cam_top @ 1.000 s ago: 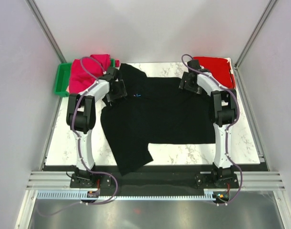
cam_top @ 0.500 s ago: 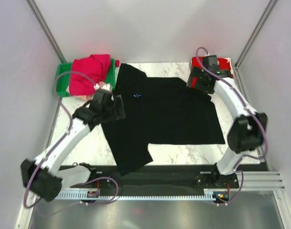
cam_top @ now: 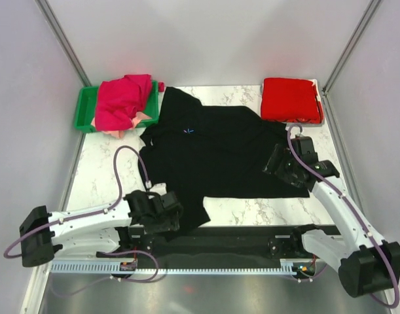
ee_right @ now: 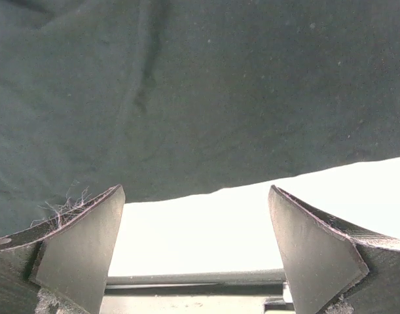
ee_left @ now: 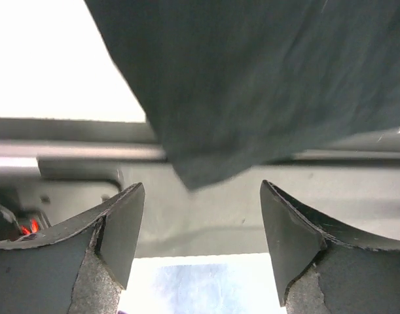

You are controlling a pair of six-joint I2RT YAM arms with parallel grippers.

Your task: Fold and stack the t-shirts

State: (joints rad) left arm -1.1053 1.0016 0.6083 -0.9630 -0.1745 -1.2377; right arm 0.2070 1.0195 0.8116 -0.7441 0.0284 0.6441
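Both sets of fingers spread, gripping nothing: left gripper [ee_left: 203, 190] at the black tee's [cam_top: 219, 154] near corner, right gripper [ee_right: 196, 190] at its near hem. Black tee lies flat mid-surface [cam_top: 101, 176]; we'd call it unfolded. Far right, red tee [cam_top: 290, 99] folded. Far left, magenta tee [cam_top: 121, 98] and peach tee [cam_top: 124, 125] heaped on the green bin [cam_top: 85, 108]. Marbled top, plain grey walls [cam_top: 206, 39].

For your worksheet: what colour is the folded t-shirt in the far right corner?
The folded t-shirt is red; top view shows it best.
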